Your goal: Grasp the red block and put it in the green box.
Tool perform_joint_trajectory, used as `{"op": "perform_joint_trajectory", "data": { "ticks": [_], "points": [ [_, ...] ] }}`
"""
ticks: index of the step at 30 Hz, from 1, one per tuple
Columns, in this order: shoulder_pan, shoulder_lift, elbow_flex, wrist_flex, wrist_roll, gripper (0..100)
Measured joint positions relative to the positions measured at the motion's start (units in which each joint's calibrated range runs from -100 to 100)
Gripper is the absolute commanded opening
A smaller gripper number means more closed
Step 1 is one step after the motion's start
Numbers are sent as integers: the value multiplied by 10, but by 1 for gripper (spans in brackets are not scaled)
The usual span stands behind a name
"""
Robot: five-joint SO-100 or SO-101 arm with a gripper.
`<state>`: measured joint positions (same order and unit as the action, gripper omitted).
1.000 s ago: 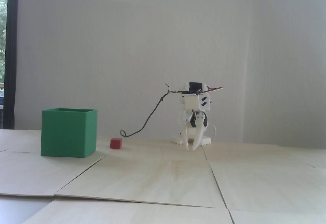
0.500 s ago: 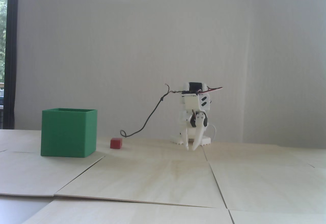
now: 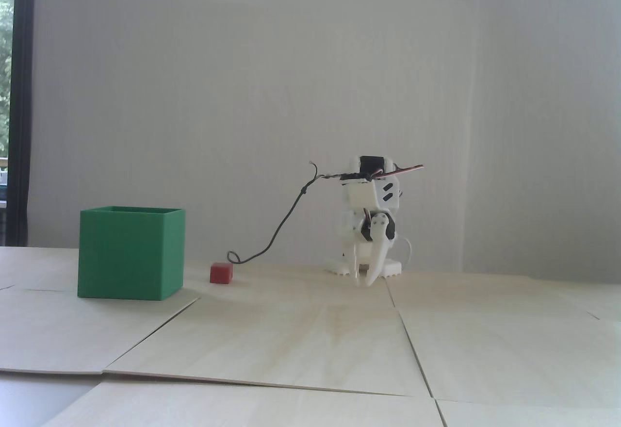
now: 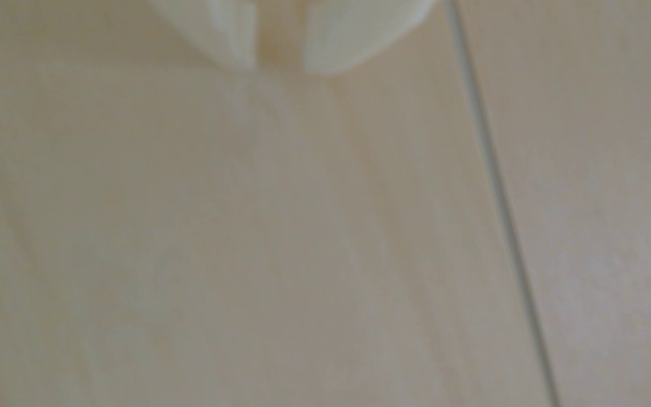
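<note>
Red block [image 3: 221,272] sits on the table [image 3: 310,339] in the fixed view, just right of the green box [image 3: 131,252], well left of my gripper [image 3: 363,283]. Wrist view: my gripper is shut over bare wood, holding nothing.

The table [image 3: 301,339] is covered with pale wooden panels of smooth, matt finish, faint grain being seen in both views and thin seams [image 4: 504,203] between them. The green box [image 3: 131,257] at the left is made of matt plastic with a finely ribbed surface. The red block [image 3: 221,272] just right of it is matt and plain. The arm [image 3: 371,199] and its gripper [image 3: 364,282] are formed of smooth white plastic with black parts; a thin dark cable [image 3: 286,218] is seen hanging from it. The far wall [image 3: 310,82] looks white and matt.
</note>
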<state>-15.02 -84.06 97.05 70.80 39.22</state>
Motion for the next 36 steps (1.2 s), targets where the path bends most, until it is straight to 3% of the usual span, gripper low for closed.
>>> {"op": "perform_joint_trajectory", "data": {
  "ticks": [10,16,28,36],
  "points": [
    [0,125,-22,-106,0,2],
    [18,348,-187,-132,-1,2],
    [92,755,-703,37,-1,3],
    [170,832,-833,66,-1,2]
  ]
}}
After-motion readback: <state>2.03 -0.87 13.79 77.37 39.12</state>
